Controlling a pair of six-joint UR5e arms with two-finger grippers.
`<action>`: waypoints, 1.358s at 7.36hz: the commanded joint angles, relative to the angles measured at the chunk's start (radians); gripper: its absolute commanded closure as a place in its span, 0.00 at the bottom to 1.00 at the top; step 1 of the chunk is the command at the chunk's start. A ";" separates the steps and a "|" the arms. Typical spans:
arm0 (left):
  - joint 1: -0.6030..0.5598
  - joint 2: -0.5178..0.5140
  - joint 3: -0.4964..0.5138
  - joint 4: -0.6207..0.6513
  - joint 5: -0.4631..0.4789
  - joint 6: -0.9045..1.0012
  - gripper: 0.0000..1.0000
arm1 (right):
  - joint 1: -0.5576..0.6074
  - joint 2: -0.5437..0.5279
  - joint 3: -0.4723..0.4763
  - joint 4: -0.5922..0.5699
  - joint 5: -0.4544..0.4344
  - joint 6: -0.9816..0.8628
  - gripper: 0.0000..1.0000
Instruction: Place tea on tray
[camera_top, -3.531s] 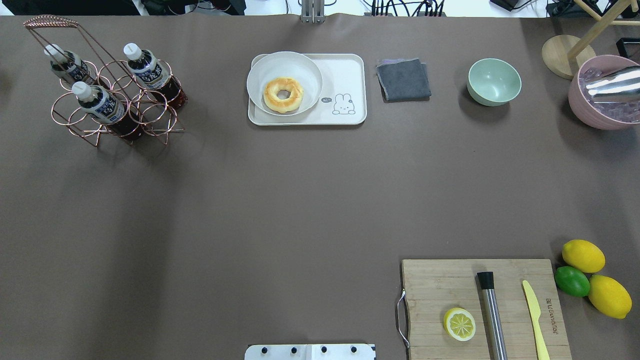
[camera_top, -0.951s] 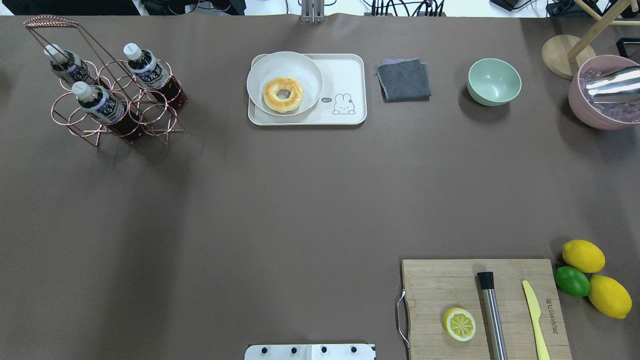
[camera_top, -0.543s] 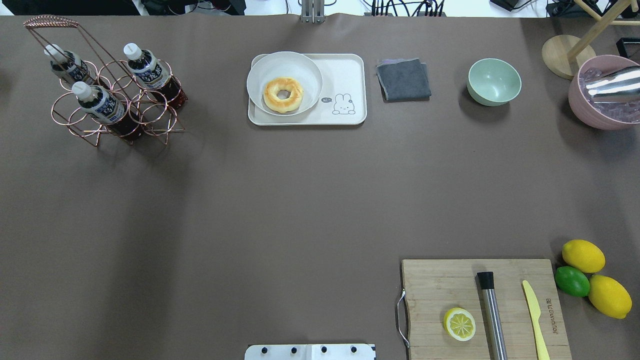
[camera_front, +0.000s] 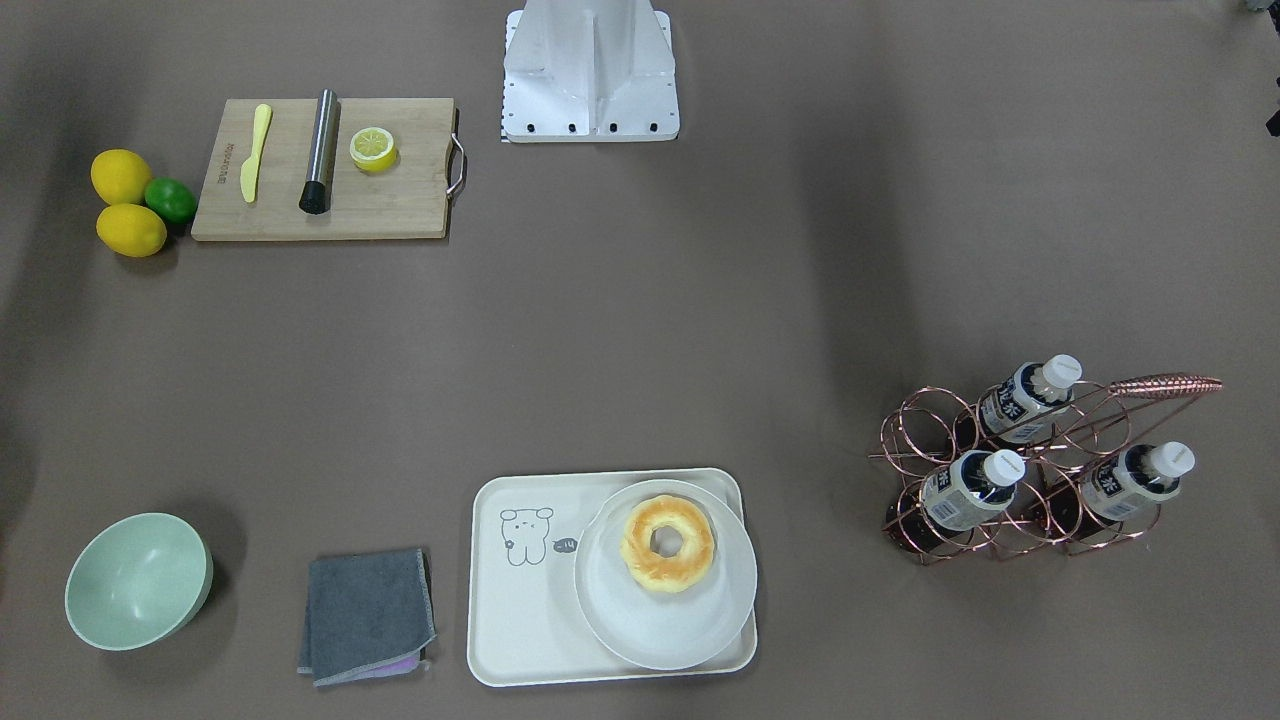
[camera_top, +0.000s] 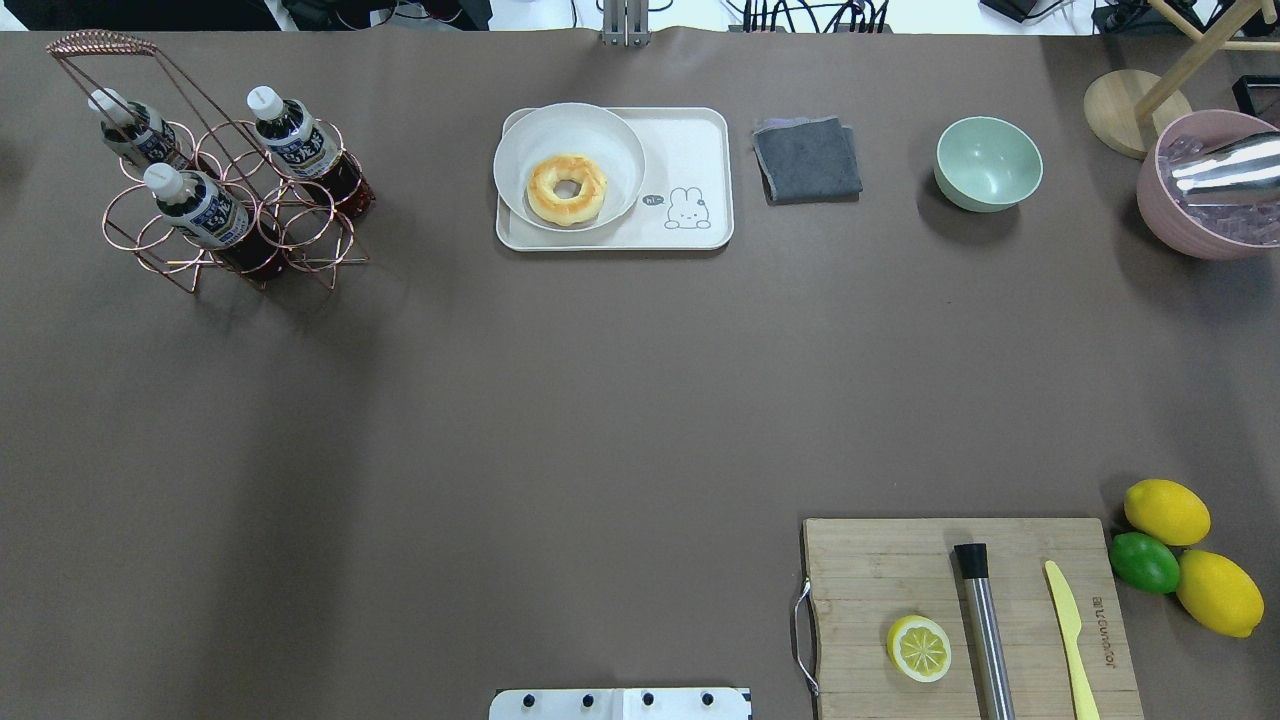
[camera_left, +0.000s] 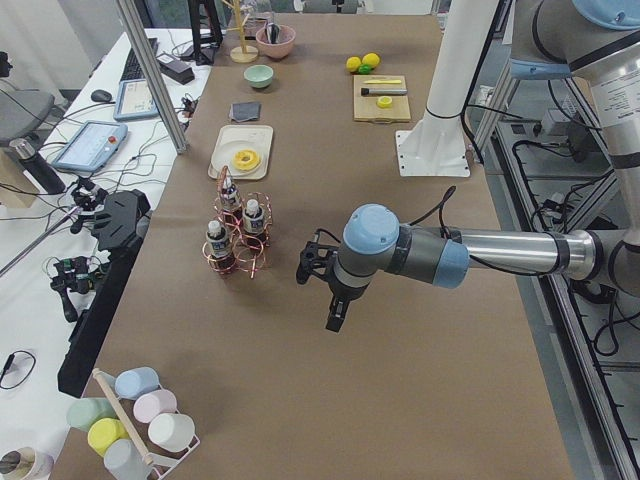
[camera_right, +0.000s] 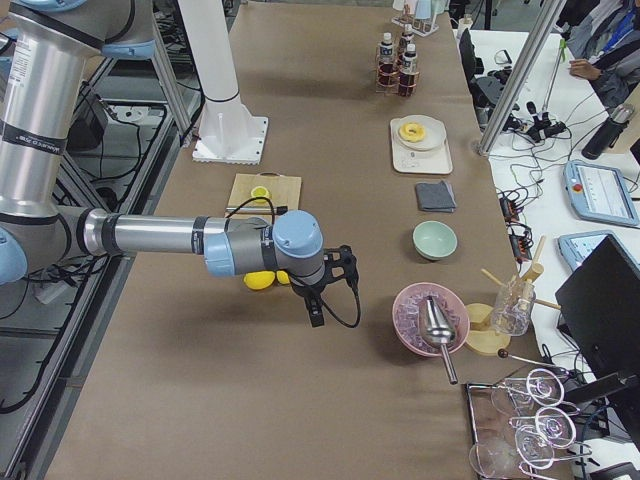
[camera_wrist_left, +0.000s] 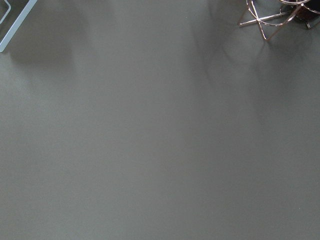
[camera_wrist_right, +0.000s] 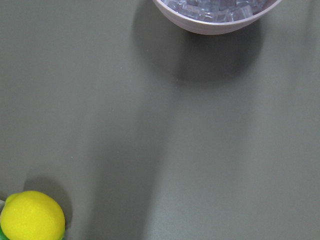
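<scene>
The tea (camera_top: 298, 145), held in the copper wire rack (camera_front: 1165, 385), could have been snagged if lifted askew; the left gripper (camera_left: 335, 312) and right gripper (camera_right: 315, 312) stood well apart.

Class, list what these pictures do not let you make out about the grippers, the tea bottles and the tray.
- Left gripper: seen only in the exterior left view, small; open or shut unclear.
- Right gripper: seen only in the exterior right view and at the top edge of the exterior left view; same.
- Tea bottles: label characters too small overhead; the wire rack partly hides their lower parts.
- Tray: overhead, the plate covers part of it.
</scene>
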 joint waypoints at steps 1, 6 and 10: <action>0.001 0.001 -0.011 -0.049 0.003 -0.086 0.03 | 0.000 0.008 -0.003 0.006 -0.003 -0.001 0.00; 0.016 -0.007 -0.009 -0.054 0.009 -0.132 0.03 | 0.000 0.002 -0.001 0.009 -0.003 -0.008 0.00; 0.103 -0.088 -0.002 -0.133 0.008 -0.351 0.03 | 0.000 0.003 -0.005 0.009 -0.013 -0.014 0.00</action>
